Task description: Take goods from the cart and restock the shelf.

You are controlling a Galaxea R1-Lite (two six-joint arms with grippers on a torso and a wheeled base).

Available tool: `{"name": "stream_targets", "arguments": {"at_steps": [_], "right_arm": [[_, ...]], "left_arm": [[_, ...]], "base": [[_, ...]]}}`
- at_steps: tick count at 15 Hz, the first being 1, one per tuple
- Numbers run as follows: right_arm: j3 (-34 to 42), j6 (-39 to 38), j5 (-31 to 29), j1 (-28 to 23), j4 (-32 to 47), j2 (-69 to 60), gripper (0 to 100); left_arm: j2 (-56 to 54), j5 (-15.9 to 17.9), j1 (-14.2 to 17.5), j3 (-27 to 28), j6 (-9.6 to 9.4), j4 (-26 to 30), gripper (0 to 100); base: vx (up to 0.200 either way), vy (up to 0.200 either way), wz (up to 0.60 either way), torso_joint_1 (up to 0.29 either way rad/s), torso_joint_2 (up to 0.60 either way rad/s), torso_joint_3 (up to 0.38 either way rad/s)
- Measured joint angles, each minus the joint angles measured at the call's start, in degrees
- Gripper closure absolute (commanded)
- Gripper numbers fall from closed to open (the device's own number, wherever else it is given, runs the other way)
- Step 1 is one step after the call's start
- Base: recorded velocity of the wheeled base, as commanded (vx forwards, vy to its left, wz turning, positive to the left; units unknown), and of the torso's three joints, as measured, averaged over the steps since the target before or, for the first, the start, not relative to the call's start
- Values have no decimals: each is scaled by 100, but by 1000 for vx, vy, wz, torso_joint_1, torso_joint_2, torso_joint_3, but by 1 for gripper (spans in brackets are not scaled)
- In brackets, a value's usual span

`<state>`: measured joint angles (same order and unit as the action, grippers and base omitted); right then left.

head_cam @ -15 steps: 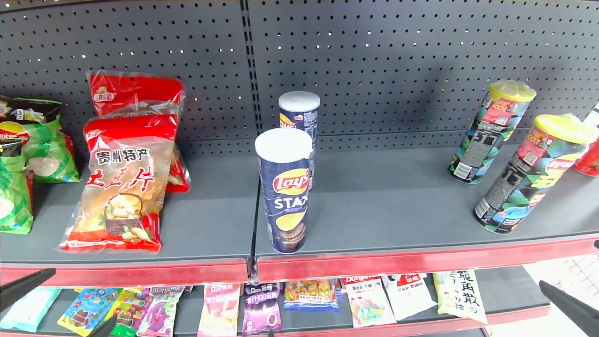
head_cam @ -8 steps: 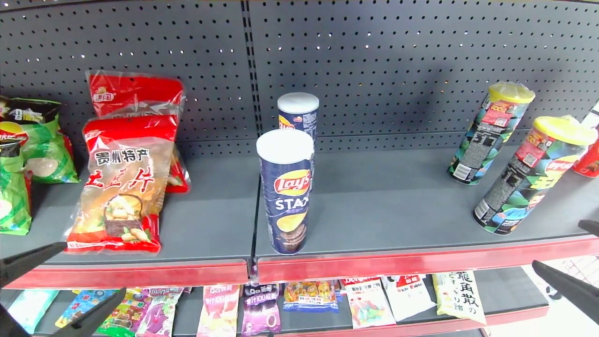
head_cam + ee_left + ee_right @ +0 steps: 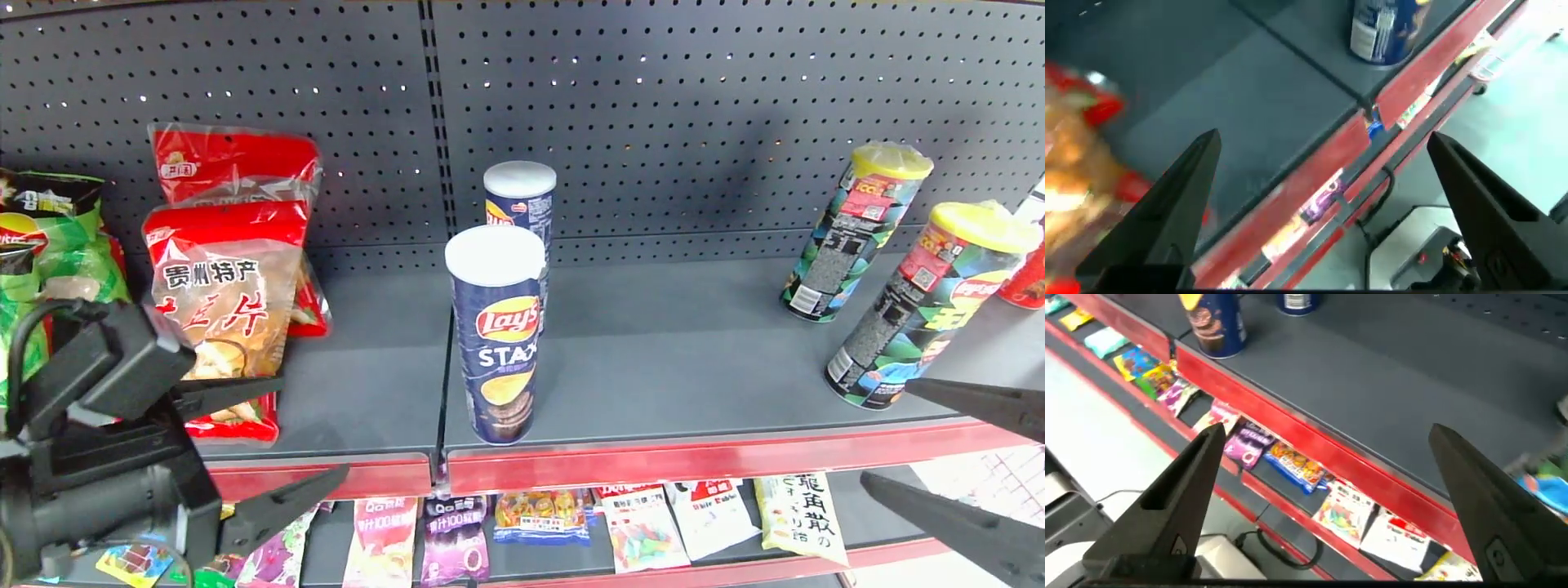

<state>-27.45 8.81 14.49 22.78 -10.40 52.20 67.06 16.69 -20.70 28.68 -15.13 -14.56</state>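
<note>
Two blue chip cans stand mid-shelf, one at the front (image 3: pixel 498 327) and one behind it (image 3: pixel 522 200). My left gripper (image 3: pixel 314 425) hangs open and empty before the shelf's red front edge (image 3: pixel 718 457), below the red snack bags (image 3: pixel 220 286). In the left wrist view, the left gripper (image 3: pixel 1324 137) sits over the shelf lip, with the front can (image 3: pixel 1380 33) farther off. My right gripper (image 3: pixel 883 431) is open and empty at the lower right, just below the nearer yellow-lidded can (image 3: pixel 931 302). The right wrist view has the right gripper (image 3: pixel 1328 429) above the red edge (image 3: pixel 1315 425).
A second yellow-lidded can (image 3: pixel 857 229) stands behind the first, and green chip bags (image 3: pixel 49 245) sit at far left. Bare grey shelf (image 3: pixel 694 351) lies between the blue cans and the yellow-lidded ones. Several small packets (image 3: pixel 539 514) lie along the lower shelf.
My left arm has moved from the lower left corner rightward in front of the red bags. The right gripper has also moved, toward the shelf edge.
</note>
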Motion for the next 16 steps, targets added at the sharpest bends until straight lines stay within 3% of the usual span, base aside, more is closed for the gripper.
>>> {"name": "stream_targets", "arguments": {"at_steps": [4,16], "right_arm": [[-94,-20,-11,23,-5,260,0],[-96,-39,-21,-85,-13,450,0]], "left_arm": [[1091,22,-305,393,7,-607,0],[2409,46,-589,1161,-33,-666,0]], "base": [[0,0,0,0,0,0],[0,0,0,0,0,0]]}}
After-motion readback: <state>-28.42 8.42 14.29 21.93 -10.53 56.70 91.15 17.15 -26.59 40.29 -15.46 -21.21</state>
